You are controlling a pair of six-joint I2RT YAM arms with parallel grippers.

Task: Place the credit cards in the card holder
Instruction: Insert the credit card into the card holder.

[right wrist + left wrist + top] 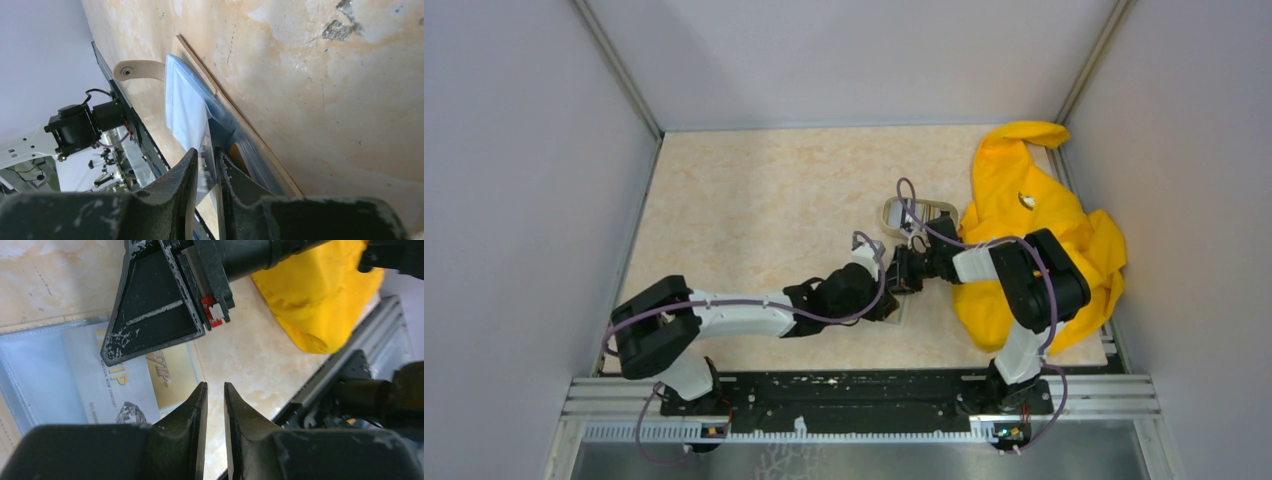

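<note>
Two cards are seen in the left wrist view on the opened card holder (182, 95): a pale credit card (100, 382) with gold lettering, and a gold credit card (175, 380) showing from beneath its 3 o'clock edge. Whether either is fully tucked into a pocket cannot be told.

The holder is laid flat on the desk (754, 210) near the middle, light blue inside facing up, and its tan snap strap (140, 70) is stretched out past one edge.

The right tool (206, 152) is held open around a clear pocket leaf of the holder, and the thin sheet is seen between its two slightly parted fingers. One of these black fingers is seen in the left wrist view reaching over the holder at 12 o'clock of the cards.

The left tool (214, 386) is held low just beside the holder's edge. Its fingers are set slightly apart with a narrow gap, through which bare desk is seen, and nothing is gripped.

In the top view both tools are met tip to tip over the holder. An oval beige dish (890, 213) is placed at 12 o'clock of them, and a yellow cloth (1024, 220) is heaped at 3 o'clock, partly under the right arm
</note>
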